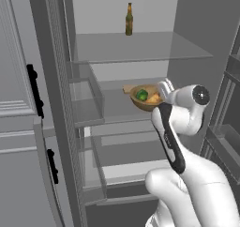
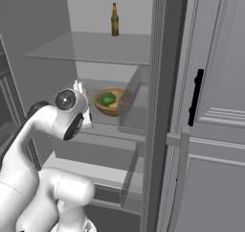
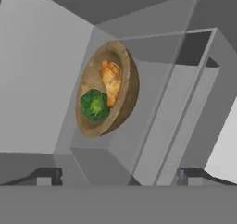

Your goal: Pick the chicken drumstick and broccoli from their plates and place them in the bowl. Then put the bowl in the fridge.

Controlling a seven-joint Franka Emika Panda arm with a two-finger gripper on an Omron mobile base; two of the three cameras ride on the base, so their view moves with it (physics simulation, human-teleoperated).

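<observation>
The bowl (image 1: 146, 98) (image 2: 111, 102) (image 3: 109, 89) is seen standing on a glass shelf (image 1: 126, 111) (image 2: 103, 123) inside the open fridge (image 1: 197, 43) (image 2: 43, 29). It is upright in both base views; its tilted look in the hand view comes from the roll of that camera. Inside the bowl, the broccoli (image 1: 141, 95) (image 2: 108, 99) (image 3: 95, 104) and the chicken drumstick (image 1: 154, 97) (image 3: 111, 81) are lying side by side and touching. In the right base view the drumstick cannot be clearly made out behind the broccoli.

The gripper (image 1: 165, 87) (image 2: 79, 88) (image 3: 119, 174) is found just beside the bowl, on the side nearer the robot. In the hand view its two fingertips (image 3: 46, 174) are spread wide apart, with nothing between them, and the bowl lies beyond them, untouched. The gripper is therefore recorded as released. In the left base view the fingers overlap the near rim of the bowl; contact cannot be confirmed from that view.

A clear bin (image 1: 86, 102) (image 2: 134, 104) with see-through walls is noted just beside the bowl, toward the fridge's side wall. On the shelf above (image 1: 140, 45) (image 2: 91, 46) the bowl, a brown bottle (image 1: 129, 19) (image 2: 115, 20) is standing upright, well apart from it. Below the bowl's shelf, further shelves and a drawer front are visible. Black door handles (image 1: 34, 90) (image 2: 195, 96) are seen on the grey door panels to the outer sides of the fridge opening.
</observation>
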